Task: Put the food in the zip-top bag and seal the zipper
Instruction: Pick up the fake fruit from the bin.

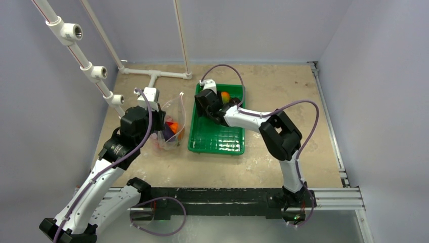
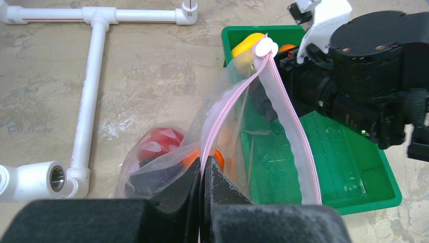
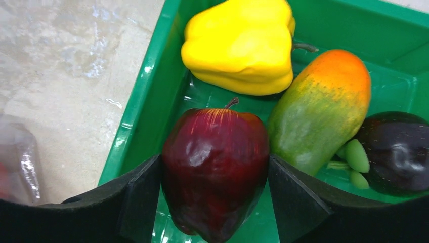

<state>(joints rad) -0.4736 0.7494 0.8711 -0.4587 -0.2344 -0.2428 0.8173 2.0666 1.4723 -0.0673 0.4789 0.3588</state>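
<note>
In the tray's 11 o'clock corner, the right gripper's jaws flank the hard, slick apple at its widest; the left gripper pinches the floppy bag's zipper

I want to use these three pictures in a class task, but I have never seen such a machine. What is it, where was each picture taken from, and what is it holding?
These are two robot arms bolted to the near edge of a table. The wide picture looks down from above and behind them; the other two come from a camera on each wrist.

The left hand is shut on the pink zipper of a clear zip-top bag, holding it up with toy food already inside.

The right hand reaches into a green tray, one finger on each side of a dark red apple. Beside it lie a yellow pepper, a green-orange piece and a dark purple piece.
</note>
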